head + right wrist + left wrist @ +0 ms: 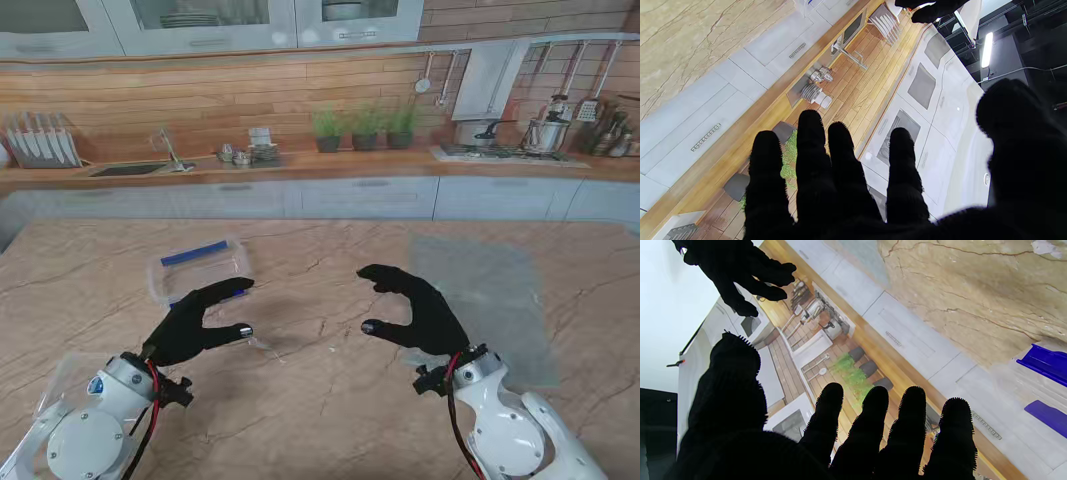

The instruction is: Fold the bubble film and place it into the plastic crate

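Note:
The bubble film [490, 295] lies flat and see-through on the marble table, at the right. My right hand [415, 305] in its black glove hovers beside the film's left edge, fingers apart and holding nothing. The clear plastic crate [197, 268] with blue clips stands at the left, farther from me than my left hand [195, 322]. That hand is open too, its fingertips just short of the crate's near rim. In the left wrist view the crate [1037, 386] shows beyond my spread fingers [873, 426], with the right hand [740, 270] across from them. The right wrist view shows fingers, part of the marble table and the kitchen backdrop.
A marble table [320, 400] spreads under both hands. A printed kitchen backdrop [320, 120] stands behind its far edge. A bit of clear wrapping [55, 385] sits by my left forearm.

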